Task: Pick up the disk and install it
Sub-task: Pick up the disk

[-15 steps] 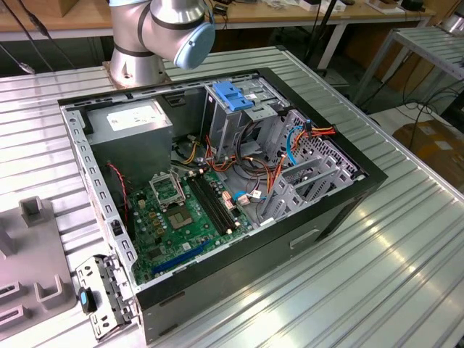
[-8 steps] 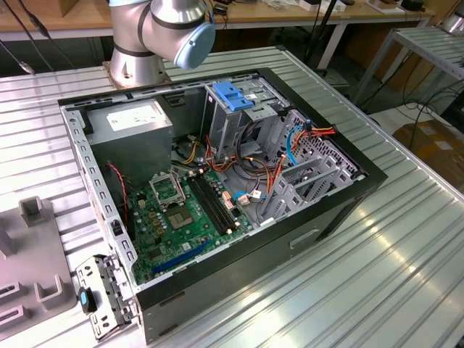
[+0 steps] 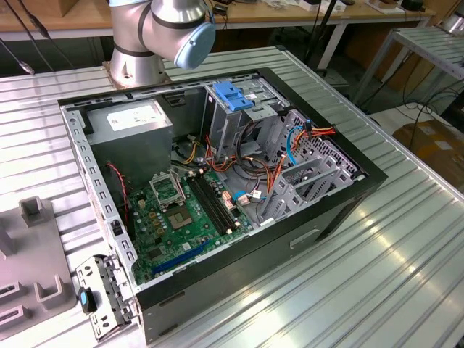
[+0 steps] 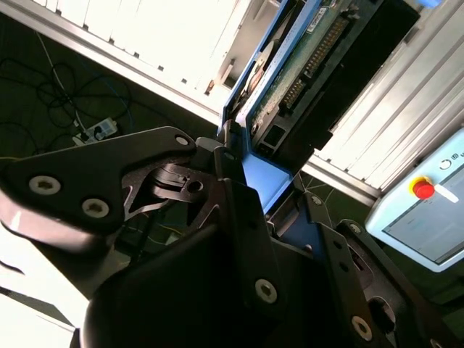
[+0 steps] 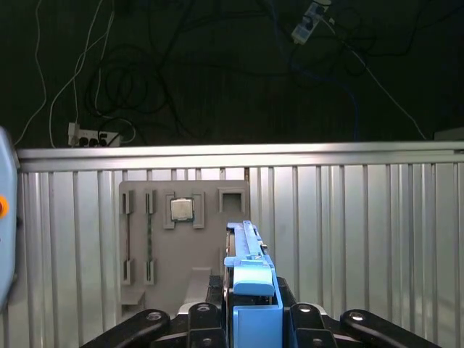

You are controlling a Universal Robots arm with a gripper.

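The claw [image 5: 252, 313] is clamped on the disk [image 5: 249, 270], gripping its blue side rails edge-on over the ribbed metal surface [image 5: 348, 217], beside the grey parts tray [image 5: 138, 246]. The open computer case [image 3: 341, 210] rests on this surface.

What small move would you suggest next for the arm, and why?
I would probably carry the disk toward the open computer case: the fingers look shut on it, and it hangs over the grey fixture tray, away from the case.
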